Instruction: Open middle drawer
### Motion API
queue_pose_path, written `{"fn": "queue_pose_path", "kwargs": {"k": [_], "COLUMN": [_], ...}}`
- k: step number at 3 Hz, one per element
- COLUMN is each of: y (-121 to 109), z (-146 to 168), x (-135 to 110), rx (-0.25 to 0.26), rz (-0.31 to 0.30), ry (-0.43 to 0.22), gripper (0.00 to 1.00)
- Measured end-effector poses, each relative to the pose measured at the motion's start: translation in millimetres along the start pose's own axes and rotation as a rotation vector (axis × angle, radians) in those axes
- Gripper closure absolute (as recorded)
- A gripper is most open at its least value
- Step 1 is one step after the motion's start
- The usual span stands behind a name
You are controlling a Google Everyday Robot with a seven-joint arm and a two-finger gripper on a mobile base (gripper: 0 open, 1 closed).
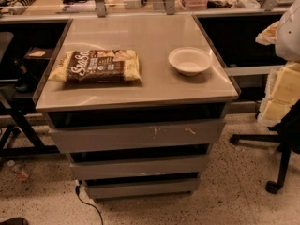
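The grey cabinet [136,90] stands in the middle of the camera view with three handleless drawer faces stacked at its front. The middle drawer [140,166] is the plain grey face between the bigger top face with white scratch marks [136,135] and the narrowest bottom face [143,188]. None of its tray body shows. My gripper [281,95] appears as pale cream parts at the right edge, below a white arm part [288,29]. It is to the right of the cabinet, above drawer height, and touches no drawer.
A brown-and-yellow snack bag [96,65] and a white bowl [190,60] lie on the cabinet top. A black chair base with castors [276,168] stands at the right. A cable [86,205] runs on the floor in front, with a bottle [18,170] and a black stand [21,125] at the left.
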State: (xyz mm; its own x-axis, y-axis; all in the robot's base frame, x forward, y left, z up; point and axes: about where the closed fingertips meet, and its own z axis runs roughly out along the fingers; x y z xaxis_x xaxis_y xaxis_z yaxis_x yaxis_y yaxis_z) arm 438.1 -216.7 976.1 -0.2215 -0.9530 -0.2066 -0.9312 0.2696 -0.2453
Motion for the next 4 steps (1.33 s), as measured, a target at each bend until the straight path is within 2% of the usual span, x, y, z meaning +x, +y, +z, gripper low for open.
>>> {"fn": "queue_pose_path", "kwargs": {"k": [1, 2, 3, 4], "y": [0.0, 18.1, 69.4, 119.1], "z": [0.0, 15.0, 52.3, 108.8], "x": [0.0, 2.2, -1.9, -0.9], "rx": [0.000, -0.026, -0.090, -0.184], "rz": [0.000, 0.012, 0.039, 0.047], "ry": [0.000, 0.003, -0.040, -0.056], "gripper": [0.00, 0.00, 0.00, 0.00]}}
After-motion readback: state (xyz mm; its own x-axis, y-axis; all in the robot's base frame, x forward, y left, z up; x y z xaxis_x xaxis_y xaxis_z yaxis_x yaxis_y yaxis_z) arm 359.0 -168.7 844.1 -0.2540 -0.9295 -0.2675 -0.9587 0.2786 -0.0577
